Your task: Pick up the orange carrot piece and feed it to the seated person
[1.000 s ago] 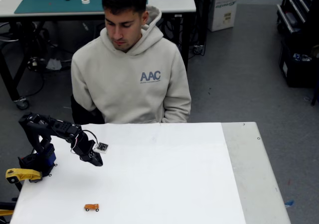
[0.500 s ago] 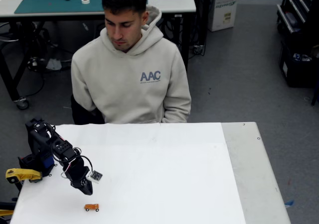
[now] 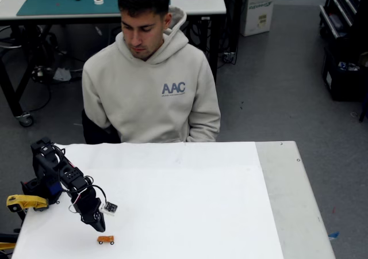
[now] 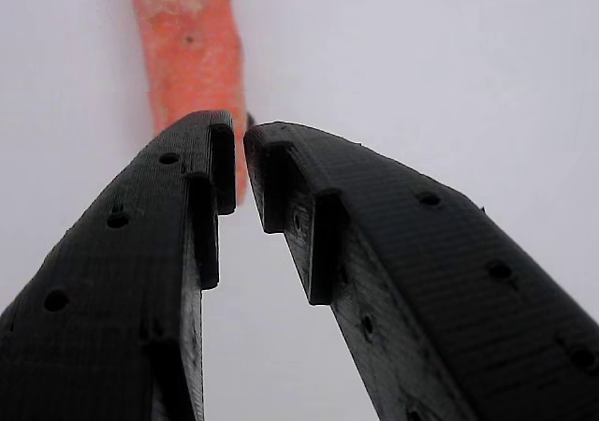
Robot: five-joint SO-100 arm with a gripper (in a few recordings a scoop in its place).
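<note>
The orange carrot piece (image 3: 105, 239) lies flat on the white table (image 3: 201, 213) near its front left edge. My black gripper (image 3: 100, 227) hangs just above and behind it, pointing down at it. In the wrist view the carrot piece (image 4: 192, 56) lies just beyond the fingertips, and the gripper (image 4: 239, 154) is shut to a thin slit with nothing between its fingers. The seated person (image 3: 150, 86), in a light grey hoodie with "AAC" lettering, sits behind the table's far edge and looks down.
A yellow clamp piece (image 3: 26, 202) sits beside my arm's base (image 3: 43, 184) at the table's left edge. A bare grey strip (image 3: 293, 201) runs along the table's right side. Behind the person stands a workbench (image 3: 69, 0) with a green mat.
My arm has moved low over the table's left side to just above the carrot piece. The carrot piece and the person have not moved.
</note>
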